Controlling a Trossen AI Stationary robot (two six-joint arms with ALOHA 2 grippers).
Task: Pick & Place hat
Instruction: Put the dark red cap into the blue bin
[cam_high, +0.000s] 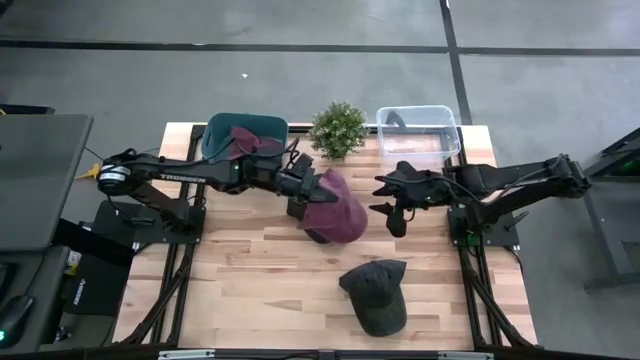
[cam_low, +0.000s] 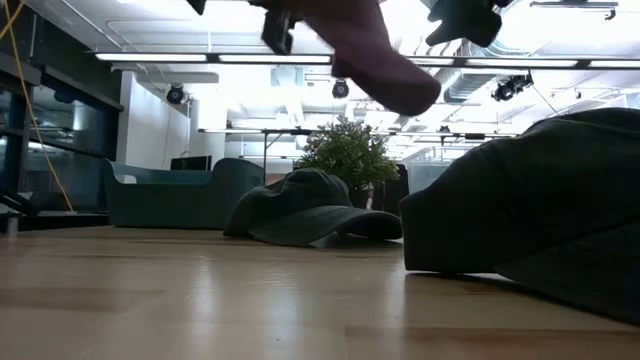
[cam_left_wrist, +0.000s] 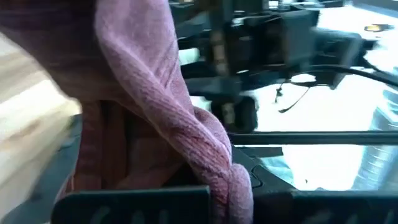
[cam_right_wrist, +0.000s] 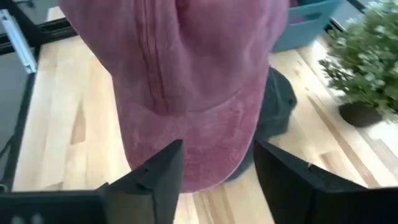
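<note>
At the lower centre of the high view, nearest the table's front edge, lay a dark grey cap (cam_high: 375, 296), untouched. Mid-frame, the left gripper (cam_high: 303, 193) was clamped on a maroon hat (cam_high: 335, 213), holding it above another dark cap (cam_low: 310, 208) on the wooden table (cam_high: 250, 280). Just right of it, the right gripper (cam_high: 392, 200) faced the hat's brim with fingers (cam_right_wrist: 158, 171) apart, holding nothing. Farther back stood a teal bin (cam_high: 245, 135), a potted plant (cam_high: 338, 128) and a clear bin (cam_high: 417, 132). Judged step: carrying the hat; next, presumably a handover or placing.
</note>
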